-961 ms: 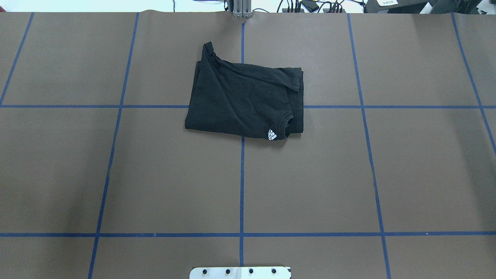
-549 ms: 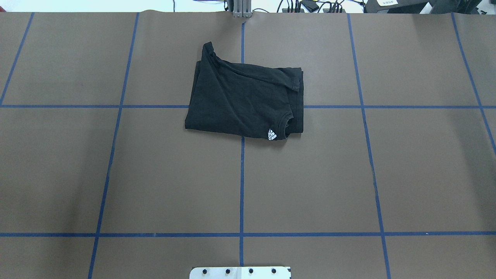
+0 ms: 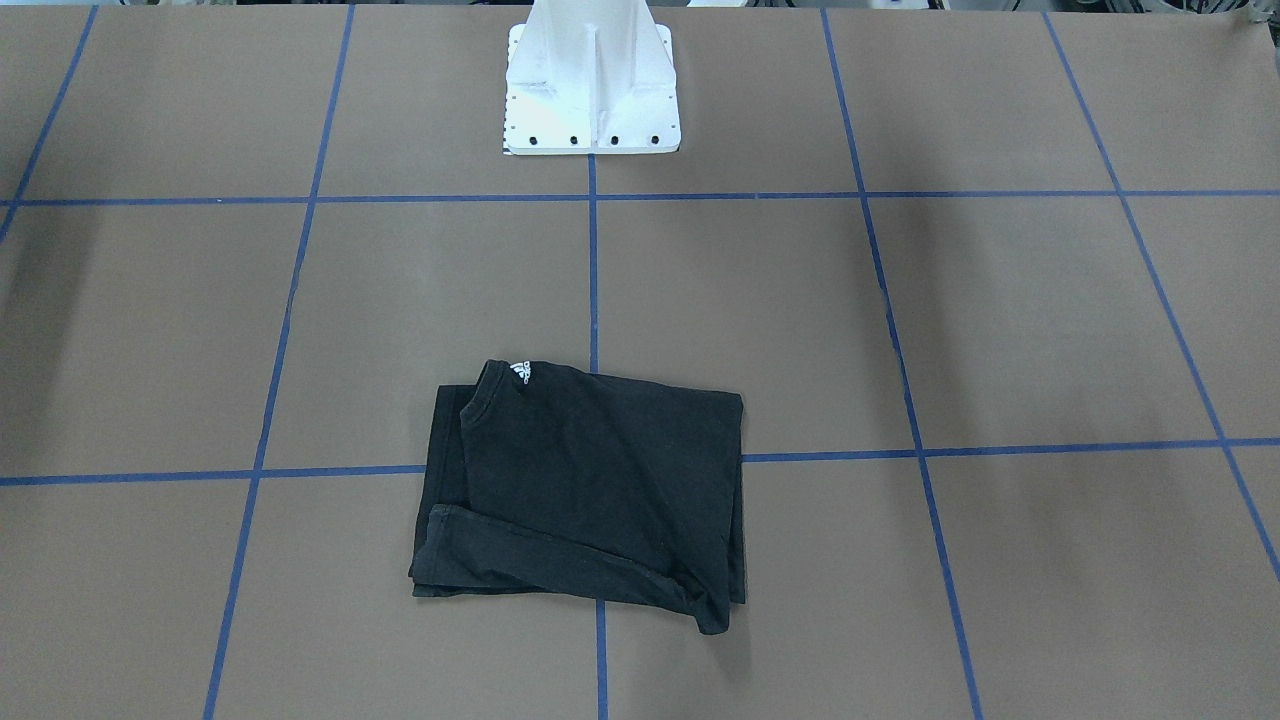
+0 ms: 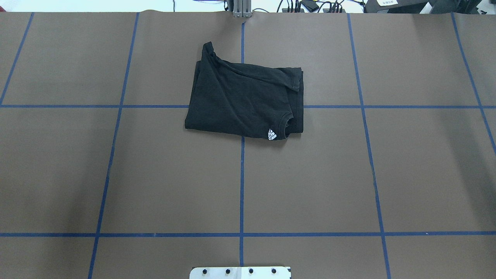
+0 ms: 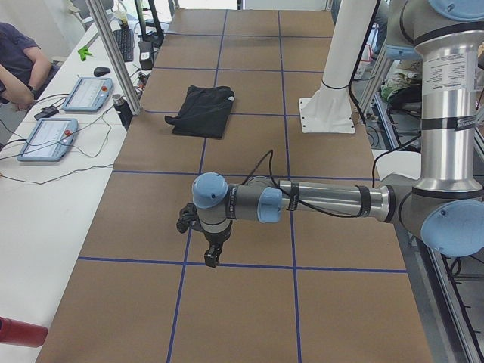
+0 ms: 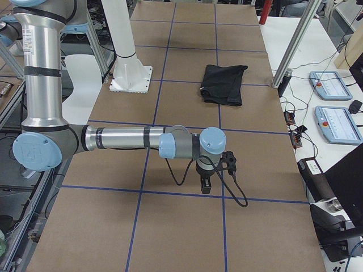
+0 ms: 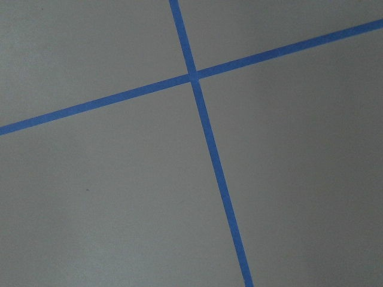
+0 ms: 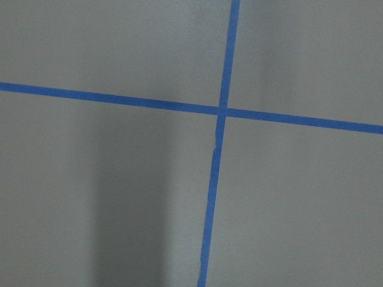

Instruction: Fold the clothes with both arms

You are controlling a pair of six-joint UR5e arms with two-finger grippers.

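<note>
The black T-shirt [image 4: 244, 100] lies folded into a rough rectangle on the far middle of the brown table, plain side up, with its white collar logo [image 4: 272, 134] at the near right corner. It also shows in the front view [image 3: 590, 490] and both side views [image 5: 203, 110] [image 6: 224, 84]. The left gripper [image 5: 214, 257] hangs over bare table far from the shirt. The right gripper [image 6: 205, 187] does the same at the other end. I cannot tell whether either is open or shut. Both wrist views show only taped table.
The white pedestal base [image 3: 592, 80] stands at the robot's side of the table. Blue tape lines [image 4: 241, 186] grid the surface. Two control tablets [image 5: 87, 93] [image 6: 328, 85] with cables lie on the white side table, with a seated person [image 5: 19, 64] beside them.
</note>
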